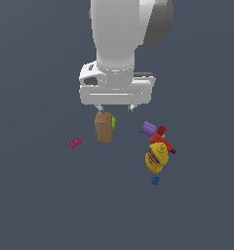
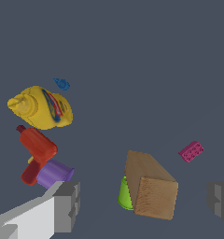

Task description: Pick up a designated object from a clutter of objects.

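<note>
Grey fingers [image 2: 67, 205] spread wide, gripper [image 1: 115, 108] empty, hovering just above brown box [image 2: 151, 186]; box standing upright, touching green cylinder [image 2: 125, 195], well apart from yellow bottle [image 2: 41, 107]. Best lowered straight, straddling box only, sparing the cylinder

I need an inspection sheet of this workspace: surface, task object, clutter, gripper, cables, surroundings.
Surface: plain dark grey floor.
Task object: brown box upright, directly below the gripper, not yet grasped.
Clutter: green cylinder beside the box, contact unclear; purple cylinder, red piece and yellow bottle bunched at the exterior view's right; blue piece near the bottle; magenta brick alone at the left.
Gripper: gripper open, fingers wide either side of the box.
Cables: nothing seen.
Surroundings: nothing seen.
</note>
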`<state>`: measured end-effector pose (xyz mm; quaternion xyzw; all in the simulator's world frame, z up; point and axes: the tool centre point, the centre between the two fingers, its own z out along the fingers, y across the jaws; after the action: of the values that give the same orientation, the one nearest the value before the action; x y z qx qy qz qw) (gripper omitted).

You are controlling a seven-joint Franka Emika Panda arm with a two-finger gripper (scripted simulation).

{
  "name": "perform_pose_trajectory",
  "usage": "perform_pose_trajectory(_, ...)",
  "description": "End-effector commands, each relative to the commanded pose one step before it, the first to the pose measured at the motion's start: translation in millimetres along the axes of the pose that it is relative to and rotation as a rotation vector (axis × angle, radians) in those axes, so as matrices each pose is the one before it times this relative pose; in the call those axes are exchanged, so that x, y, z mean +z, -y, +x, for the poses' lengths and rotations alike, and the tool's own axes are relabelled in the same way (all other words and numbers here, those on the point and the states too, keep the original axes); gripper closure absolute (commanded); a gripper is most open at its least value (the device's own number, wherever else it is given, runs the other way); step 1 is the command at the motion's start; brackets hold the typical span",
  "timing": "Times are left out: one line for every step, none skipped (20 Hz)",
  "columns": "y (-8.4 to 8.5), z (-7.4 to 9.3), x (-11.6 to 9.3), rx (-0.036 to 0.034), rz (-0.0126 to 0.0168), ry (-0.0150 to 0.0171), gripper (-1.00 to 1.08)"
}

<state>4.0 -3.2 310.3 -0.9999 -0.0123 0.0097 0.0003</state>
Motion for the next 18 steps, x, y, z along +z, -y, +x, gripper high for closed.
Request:
perform_pose_trajectory(-0.01,0.0,0.0,0.0,0.0,0.0,-0.92)
perform_pose_trajectory(0.34,0.06,-0.11,-0.00142,-0.00057,-0.00021,-0.92)
perform_pose_trajectory(1.24,0.16,-0.35,-0.00455,-0.00178,-0.00067,-0.92)
perform_pose_trajectory(1.93,0.28,-0.58,-0.00732,-0.00286,-0.00108,-0.92)
perform_pose_trajectory(2.69,0.41,-0.83,-0.0102,-0.00398,-0.00151,-0.92)
perform_pose_trajectory(3.44,0.57,-1.12,-0.01303,-0.00507,-0.00194,-0.92)
perform_pose_trajectory(3.84,0.69,-1.33,-0.01449,-0.00561,-0.00217,-0.92)
perform_pose_trajectory(3.13,0.63,-1.18,-0.01179,-0.00453,-0.00176,-0.92)
perform_pose_trajectory(2.37,0.53,-0.98,-0.00884,-0.00335,-0.0013,-0.92)
perform_pose_trajectory(1.56,0.4,-0.74,-0.00581,-0.00216,-0.00083,-0.92)
perform_pose_trajectory(0.79,0.24,-0.45,-0.00282,-0.00099,-0.00037,-0.92)
perform_pose_trajectory(0.2,0.01,-0.11,0.0,0.0,0.0,-0.92)
perform_pose_trajectory(-1.03,-0.23,0.49,0.00307,0.00115,0.00045,-0.92)
perform_pose_trajectory(-0.81,-0.42,0.79,0.00266,0.00071,0.00021,-0.92)
perform_pose_trajectory(-0.73,-0.59,1.11,0.00216,0.00029,0.0,-0.92)
perform_pose_trajectory(-0.84,-0.79,1.48,0.00234,0.00013,-0.00011,-0.92)
perform_pose_trajectory(-1.08,-1.01,1.87,0.003,0.00018,-0.00013,-0.92)
perform_pose_trajectory(-1.35,-1.25,2.28,0.00389,0.00035,-0.00011,-0.92)
